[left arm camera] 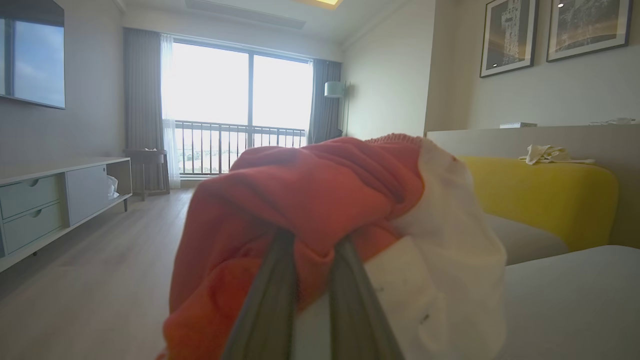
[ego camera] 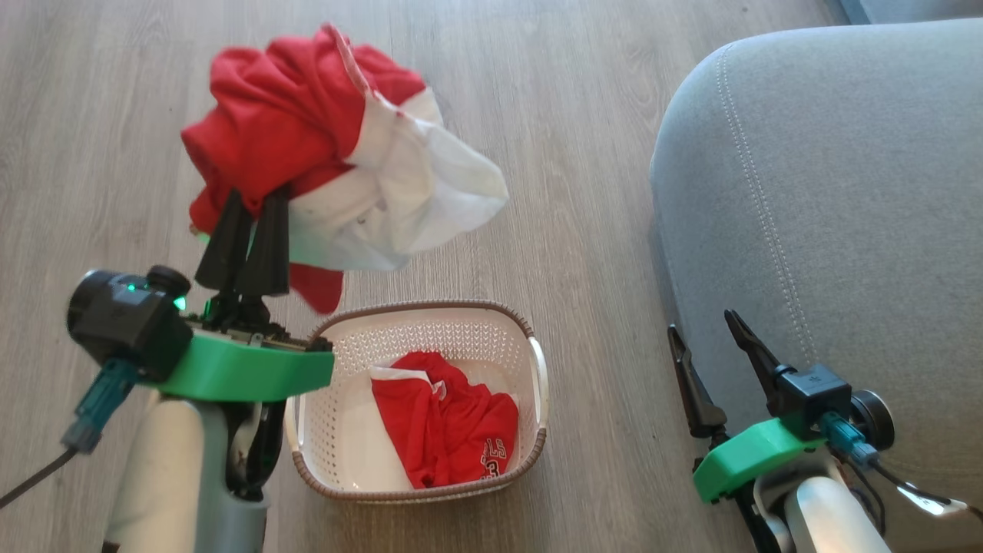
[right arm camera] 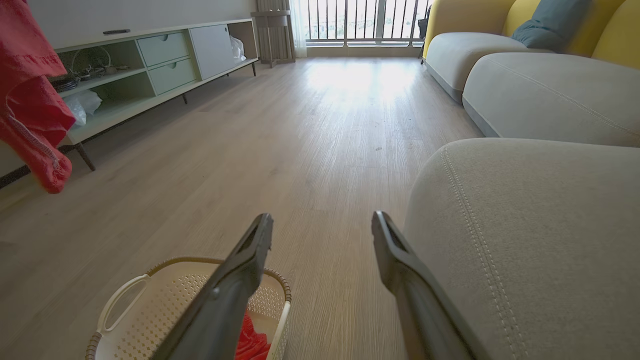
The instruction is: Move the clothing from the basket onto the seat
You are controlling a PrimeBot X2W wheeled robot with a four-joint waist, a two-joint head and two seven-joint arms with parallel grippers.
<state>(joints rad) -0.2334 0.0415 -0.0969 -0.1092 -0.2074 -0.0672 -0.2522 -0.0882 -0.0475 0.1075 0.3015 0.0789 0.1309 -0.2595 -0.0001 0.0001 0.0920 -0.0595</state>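
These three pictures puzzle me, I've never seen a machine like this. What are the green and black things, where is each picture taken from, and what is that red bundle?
This is a wheeled robot with two arms. The top picture looks down from a camera on its head; the other two come from cameras on its wrists, looking along each arm's two dark fingers.

The left gripper has its jaws shut on a red and white garment, lifted above the wooden floor; the left wrist picture shows that cloth up close. The right gripper hangs open, holding nothing, beside the big grey seat.

On the floor stands a cream basket with red shorts lying inside. The job is moving the clothes onto the seat.
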